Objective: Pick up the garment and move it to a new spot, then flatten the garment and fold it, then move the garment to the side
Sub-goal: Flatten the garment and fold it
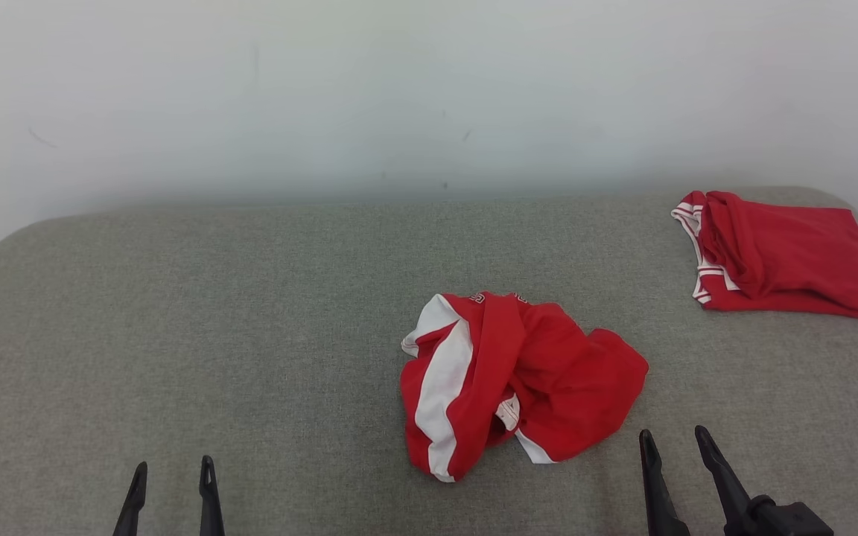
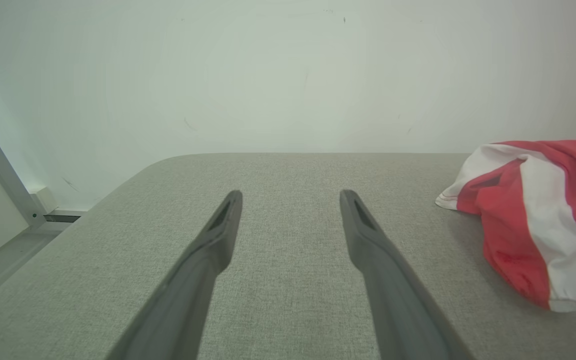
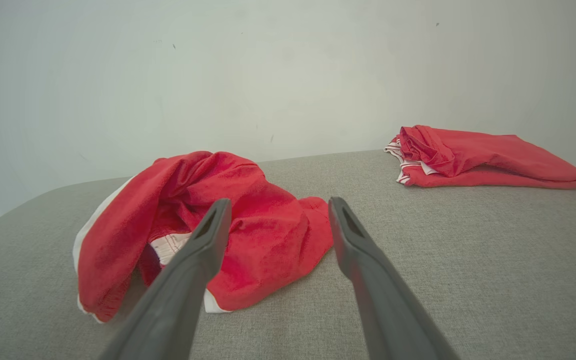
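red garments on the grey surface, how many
2. A crumpled red-and-white garment lies near the middle of the grey surface; a folded red garment sits at its far right corner. None seems hidden.

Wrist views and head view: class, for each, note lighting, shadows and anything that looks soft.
Head view: soft even light, faint shadow under the crumpled garment, no glare. Right wrist view: right gripper's fingers look soft near the lens, the folded garment sharper. Left wrist view: left gripper's fingers equally soft, grey surface weave crisp.
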Tool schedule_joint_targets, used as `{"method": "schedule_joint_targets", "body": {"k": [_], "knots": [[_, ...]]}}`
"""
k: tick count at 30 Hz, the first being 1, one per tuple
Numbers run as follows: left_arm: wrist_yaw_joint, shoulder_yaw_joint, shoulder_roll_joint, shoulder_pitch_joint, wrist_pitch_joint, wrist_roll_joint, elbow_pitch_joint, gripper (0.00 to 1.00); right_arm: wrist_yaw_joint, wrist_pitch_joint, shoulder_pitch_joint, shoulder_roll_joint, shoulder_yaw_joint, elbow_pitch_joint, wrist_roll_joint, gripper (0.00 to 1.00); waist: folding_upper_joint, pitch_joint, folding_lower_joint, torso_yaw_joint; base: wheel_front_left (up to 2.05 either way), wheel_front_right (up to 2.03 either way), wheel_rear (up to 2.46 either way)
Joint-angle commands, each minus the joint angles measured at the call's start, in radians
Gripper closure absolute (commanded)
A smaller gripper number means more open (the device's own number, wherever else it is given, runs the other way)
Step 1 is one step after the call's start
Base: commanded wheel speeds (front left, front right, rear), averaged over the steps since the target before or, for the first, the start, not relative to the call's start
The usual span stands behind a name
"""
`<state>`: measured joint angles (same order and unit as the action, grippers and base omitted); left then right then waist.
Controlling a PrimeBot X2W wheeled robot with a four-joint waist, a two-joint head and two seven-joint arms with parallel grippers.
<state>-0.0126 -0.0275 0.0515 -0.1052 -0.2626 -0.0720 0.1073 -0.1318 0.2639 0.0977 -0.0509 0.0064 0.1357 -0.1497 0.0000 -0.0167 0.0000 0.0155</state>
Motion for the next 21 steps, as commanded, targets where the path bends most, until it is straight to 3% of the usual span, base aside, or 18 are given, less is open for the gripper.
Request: {"method": "schedule_joint_targets", "body": {"k": [1, 21], "knots": [[0.003, -0.001, -0.002, -0.01, -0.003, -0.005, 0.001, 0.0, 0.003, 0.0, 0.0, 0.002, -0.002, -0.001, -0.004, 0.0, 0.0, 0.0, 0.0, 0.0, 0.0, 0.0, 0.0], [0.005, -0.003, -0.002, -0.008, -0.003, 0.008, 0.007, 0.0, 0.003, 0.0, 0.001, 0.002, 0.002, 0.001, 0.002, 0.0, 0.0, -0.001, 0.0, 0.004, 0.0, 0.0, 0.0]]}}
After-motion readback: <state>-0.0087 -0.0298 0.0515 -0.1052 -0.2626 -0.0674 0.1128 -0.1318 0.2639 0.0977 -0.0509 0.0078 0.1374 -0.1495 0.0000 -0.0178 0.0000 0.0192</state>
